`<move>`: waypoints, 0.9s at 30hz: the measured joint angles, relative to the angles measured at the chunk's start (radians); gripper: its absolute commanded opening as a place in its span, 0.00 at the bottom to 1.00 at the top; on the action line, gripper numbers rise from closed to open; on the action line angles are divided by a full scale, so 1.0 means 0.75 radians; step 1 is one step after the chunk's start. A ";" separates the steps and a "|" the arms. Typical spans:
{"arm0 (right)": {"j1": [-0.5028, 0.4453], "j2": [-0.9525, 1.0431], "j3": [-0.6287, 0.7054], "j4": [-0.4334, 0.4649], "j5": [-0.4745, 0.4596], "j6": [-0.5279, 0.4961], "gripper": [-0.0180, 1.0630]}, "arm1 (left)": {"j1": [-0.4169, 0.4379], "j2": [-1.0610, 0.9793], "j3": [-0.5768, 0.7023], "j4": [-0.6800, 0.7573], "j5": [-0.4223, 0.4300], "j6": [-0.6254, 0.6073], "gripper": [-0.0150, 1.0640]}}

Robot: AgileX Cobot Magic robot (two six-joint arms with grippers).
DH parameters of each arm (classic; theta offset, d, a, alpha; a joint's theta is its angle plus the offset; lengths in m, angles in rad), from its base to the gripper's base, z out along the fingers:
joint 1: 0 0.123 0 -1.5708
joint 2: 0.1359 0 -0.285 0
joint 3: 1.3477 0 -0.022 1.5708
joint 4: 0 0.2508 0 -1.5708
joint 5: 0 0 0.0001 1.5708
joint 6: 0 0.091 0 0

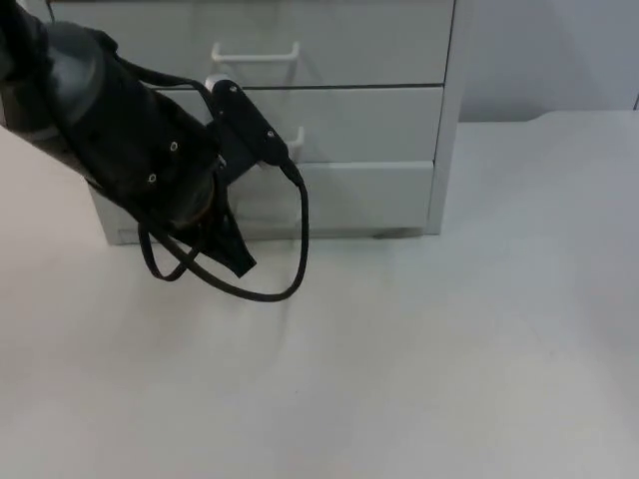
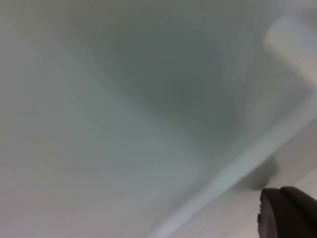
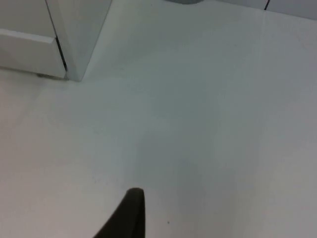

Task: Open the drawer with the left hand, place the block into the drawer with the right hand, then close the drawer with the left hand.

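A: Status, drawer unit?
B: Grey drawer cabinet (image 1: 379, 120) stands at the back of the white worktop (image 1: 449, 349), against the partition. Three drawer fronts visible in top view. Top one carries a white handle (image 1: 256, 52); all fronts look flush, none pulled out.
A: Left arm?
B: Left arm (image 1: 110, 130) comes in from the upper corner, across the cabinet's left half. Left gripper (image 1: 232, 249) sits low at the bottom drawer (image 1: 349, 195), close to its face. Left wrist view is blurred: grey panel very near, one black fingertip (image 2: 287, 213) at the edge. Jaws: cannot tell whether open or closed, and no contact with a handle can be confirmed.
A: Right arm?
B: Right gripper (image 3: 130, 218) hovers over bare worktop, cabinet corner (image 3: 64, 49) well apart ahead of it. One fingertip in sight; jaws' state cannot be told. Arm waits.
A: Block?
B: Cannot locate it; position not determinable.
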 measured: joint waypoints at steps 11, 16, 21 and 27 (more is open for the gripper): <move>0.000 0.000 0.000 -0.011 -0.013 -0.007 0.99 | -0.117 -0.183 0.197 -0.103 0.075 0.003 0.01; 0.000 0.000 0.000 -0.012 -0.013 -0.007 0.99 | -0.234 -0.381 0.387 -0.309 0.070 0.058 0.01; 0.000 0.000 0.000 -0.012 -0.013 -0.009 0.99 | -0.280 -0.618 0.449 -0.786 -0.026 0.418 0.01; 0.000 0.000 0.000 -0.012 -0.013 -0.012 0.99 | -0.280 -0.779 0.451 -1.199 -0.081 0.763 0.01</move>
